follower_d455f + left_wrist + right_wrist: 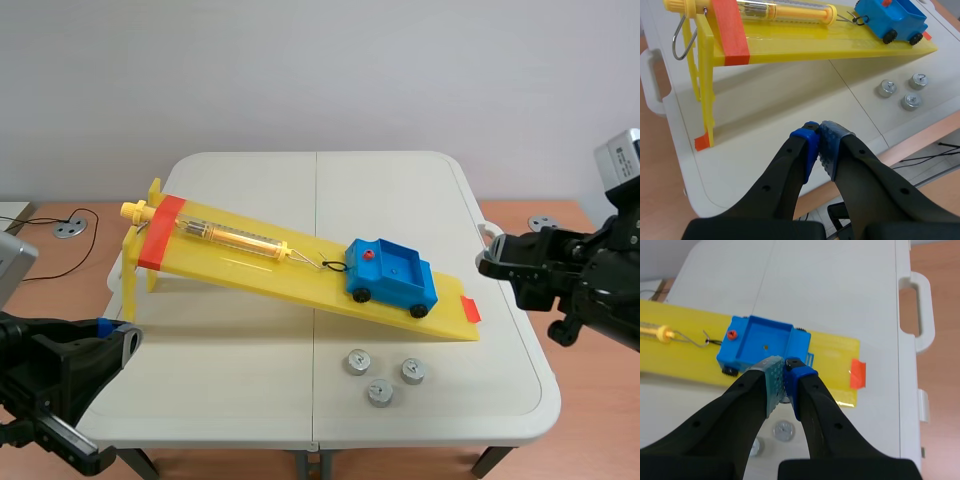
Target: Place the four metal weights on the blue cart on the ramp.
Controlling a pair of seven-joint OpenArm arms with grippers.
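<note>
While three metal weights (pixel 357 361) lie beside the yellow ramp (pixel 250 268), the left gripper (pixel 819 134) sits closed, empty, and the right gripper (pixel 785 371) is closed on another.

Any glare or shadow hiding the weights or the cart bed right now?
Scene view: even light, a soft shadow under the ramp, three weights plain. Left wrist view: mild sheen on the ramp, weights' tops shine but stay visible. Right wrist view: blue cart bed free of glare; the right gripper, jaws shut, covers some weights.
</note>
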